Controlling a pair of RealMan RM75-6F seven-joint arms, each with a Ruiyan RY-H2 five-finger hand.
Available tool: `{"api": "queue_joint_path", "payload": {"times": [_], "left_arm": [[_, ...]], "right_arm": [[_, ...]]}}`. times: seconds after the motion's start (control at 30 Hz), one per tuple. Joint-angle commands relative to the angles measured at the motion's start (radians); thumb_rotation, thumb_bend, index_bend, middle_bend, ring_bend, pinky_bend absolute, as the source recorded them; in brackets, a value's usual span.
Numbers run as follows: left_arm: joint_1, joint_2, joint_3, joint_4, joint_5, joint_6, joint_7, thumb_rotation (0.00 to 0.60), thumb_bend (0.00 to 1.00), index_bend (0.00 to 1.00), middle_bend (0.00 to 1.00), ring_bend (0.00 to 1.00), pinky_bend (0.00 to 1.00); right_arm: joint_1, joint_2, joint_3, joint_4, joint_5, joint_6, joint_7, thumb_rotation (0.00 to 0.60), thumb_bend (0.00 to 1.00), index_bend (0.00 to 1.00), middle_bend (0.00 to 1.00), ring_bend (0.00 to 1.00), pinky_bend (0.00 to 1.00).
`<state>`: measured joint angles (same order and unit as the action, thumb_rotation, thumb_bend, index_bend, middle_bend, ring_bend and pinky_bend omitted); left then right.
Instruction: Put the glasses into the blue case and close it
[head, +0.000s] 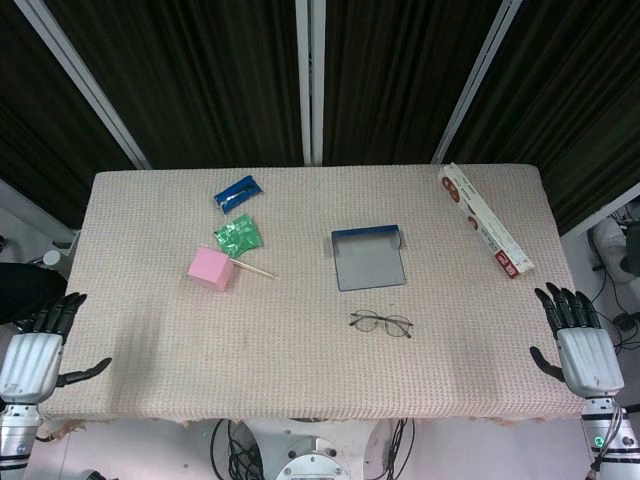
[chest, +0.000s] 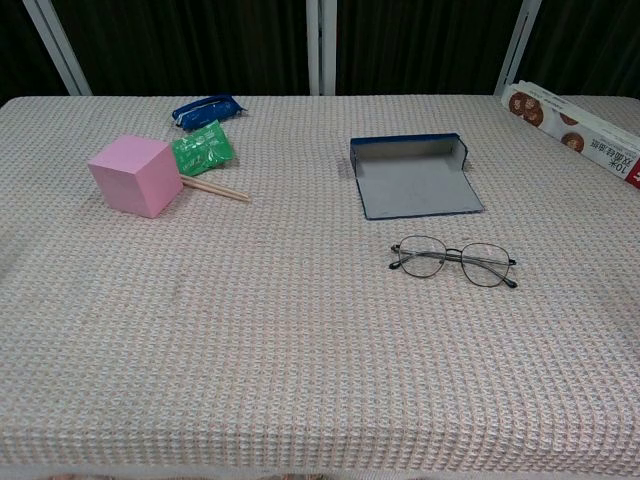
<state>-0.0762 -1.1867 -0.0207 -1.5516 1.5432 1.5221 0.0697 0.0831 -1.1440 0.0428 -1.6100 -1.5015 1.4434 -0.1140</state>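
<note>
Beige woven tablecloth (head: 300, 330), dark curtains (head: 200, 70)

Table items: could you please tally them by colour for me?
Blue: 2 – case, packet
Green: 1 – packet
Pink: 1 – cube
White: 1 – box
Tan: 2 – sticks
Dark-framed: 1 – glasses
Total: 8

A: What do the robot's hands look like from the head view?

B: The left hand (head: 38, 350), at eight o'clock, has a ribbed silver-white back plate and black fingers. The right hand (head: 578, 345), at four o'clock, is built the same way.

A: And below them?

B: Both wrists are pale grey cylinders. The right one carries a small green light near five o'clock, with a thin dark cable beside it.
</note>
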Motion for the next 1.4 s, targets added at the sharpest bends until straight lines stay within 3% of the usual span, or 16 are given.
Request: {"api": "queue_joint_path", "payload": {"times": [0.03, 0.43, 0.67, 0.83, 1.0, 1.4], "left_arm": [[-0.001, 0.001, -0.001, -0.001, -0.001, -0.001, 0.0, 0.404, 0.09, 0.09, 0.11, 0.11, 0.26], [0.003, 0.02, 0.002, -0.022, 0.009, 0.009, 0.003, 0.404, 0.09, 0.09, 0.11, 0.11, 0.26], [0.002, 0.005, 0.008, 0.001, 0.005, -0.006, -0.007, 0.406, 0.09, 0.09, 0.11, 0.11, 0.26], [0.001, 0.003, 0.014, 0.001, 0.01, -0.012, -0.002, 0.408, 0.09, 0.09, 0.11, 0.11, 0.26], [0.005, 0.003, 0.015, -0.002, 0.013, -0.006, 0.003, 0.412, 0.09, 0.09, 0.11, 0.11, 0.26], [0.001, 0.007, 0.037, -0.012, 0.002, -0.053, 0.028, 0.423, 0.09, 0.09, 0.11, 0.11, 0.26]], "right_arm": [[0.002, 0.003, 0.003, -0.003, -0.001, 0.002, 0.001, 0.6, 0.18, 0.0, 0.0, 0.0, 0.0], [0.033, 0.025, -0.003, -0.046, 0.008, -0.063, -0.037, 0.6, 0.18, 0.0, 0.0, 0.0, 0.0], [0.118, -0.008, 0.026, -0.038, -0.024, -0.137, -0.017, 0.6, 0.2, 0.01, 0.0, 0.0, 0.0], [0.207, -0.016, 0.058, -0.112, 0.043, -0.275, -0.08, 0.6, 0.21, 0.12, 0.0, 0.0, 0.0], [0.282, -0.071, 0.08, -0.161, 0.17, -0.391, -0.196, 0.6, 0.22, 0.15, 0.0, 0.0, 0.0], [0.387, -0.305, 0.099, -0.117, 0.385, -0.424, -0.401, 0.6, 0.24, 0.17, 0.0, 0.0, 0.0]]}}
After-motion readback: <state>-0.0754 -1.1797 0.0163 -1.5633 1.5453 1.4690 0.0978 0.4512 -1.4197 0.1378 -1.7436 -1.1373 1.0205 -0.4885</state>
